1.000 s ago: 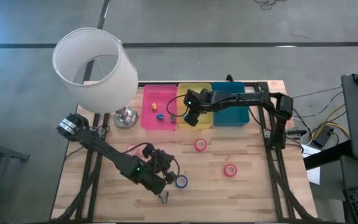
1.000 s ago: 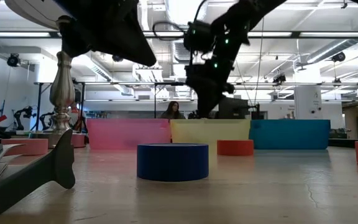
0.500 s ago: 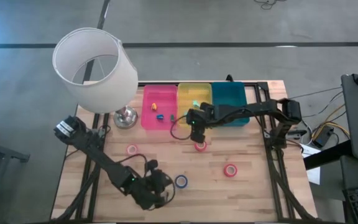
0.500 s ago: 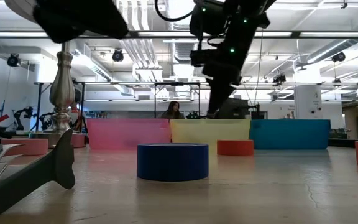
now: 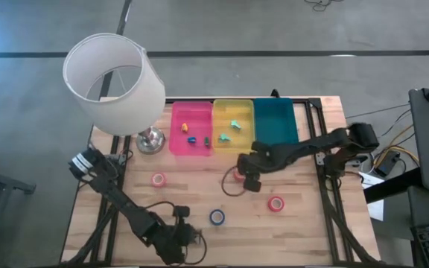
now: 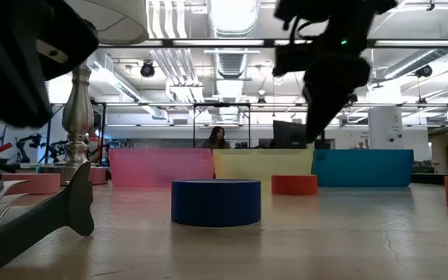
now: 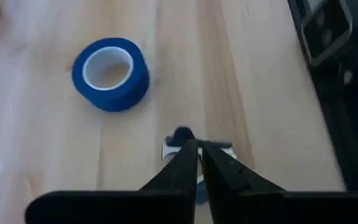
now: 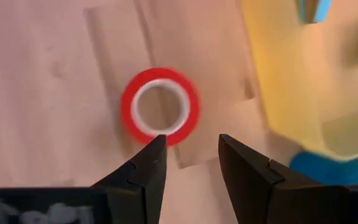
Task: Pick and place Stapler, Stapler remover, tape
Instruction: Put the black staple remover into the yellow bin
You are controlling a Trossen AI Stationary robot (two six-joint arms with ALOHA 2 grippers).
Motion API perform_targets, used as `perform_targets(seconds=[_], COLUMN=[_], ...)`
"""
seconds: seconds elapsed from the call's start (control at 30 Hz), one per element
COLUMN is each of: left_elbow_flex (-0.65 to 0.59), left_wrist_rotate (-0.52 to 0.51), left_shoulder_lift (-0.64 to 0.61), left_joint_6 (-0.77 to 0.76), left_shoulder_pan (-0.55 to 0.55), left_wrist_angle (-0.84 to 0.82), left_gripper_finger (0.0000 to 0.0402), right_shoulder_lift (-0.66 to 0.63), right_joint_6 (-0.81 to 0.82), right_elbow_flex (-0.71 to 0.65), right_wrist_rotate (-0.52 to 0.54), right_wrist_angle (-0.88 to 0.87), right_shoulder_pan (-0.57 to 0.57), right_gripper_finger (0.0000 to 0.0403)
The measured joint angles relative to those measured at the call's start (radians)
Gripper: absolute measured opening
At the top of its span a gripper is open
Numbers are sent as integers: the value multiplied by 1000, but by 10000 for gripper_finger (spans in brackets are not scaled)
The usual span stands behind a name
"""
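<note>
Four tape rolls lie on your table, all on the near side of the yellow bin (image 5: 233, 127): a red roll (image 8: 160, 106) just below your right gripper (image 8: 190, 160), whose fingers stand apart above it; a blue roll (image 5: 217, 217); a red roll (image 5: 276, 204); and a pink roll (image 5: 158, 179). Your left gripper (image 7: 199, 158), near the blue roll, is pinched together on a small blue-and-white piece (image 7: 180, 142).

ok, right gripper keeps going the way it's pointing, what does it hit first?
Most likely the red tape roll: in the wrist view it sits just ahead of the open right gripper, slightly off the centre line. Depth is unclear, so it may reach the wooden table beside it.
</note>
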Motion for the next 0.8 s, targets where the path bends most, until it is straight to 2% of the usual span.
perform_targets(seconds=[0.2,0.3,0.43,0.6,0.8], left_elbow_flex=[0,-1,-5,-5,-5], left_wrist_rotate=[14,48,157,139,140], left_shoulder_lift=[8,9,9,9,9], left_joint_6=[314,400,406,385,345], left_shoulder_pan=[-6,-7,1,18,61], left_wrist_angle=[-1,-2,-2,-2,-3], left_gripper_finger=[28,28,28,28,28], right_shoulder_lift=[-100,-144,-194,-221,-225], right_joint_6=[99,130,157,181,232], right_elbow_flex=[-98,-139,-186,-228,-263], right_wrist_rotate=[1,3,4,2,-78], right_wrist_angle=[19,47,92,127,137], right_shoulder_pan=[69,85,90,91,91], right_gripper_finger=[150,152,151,145,139])
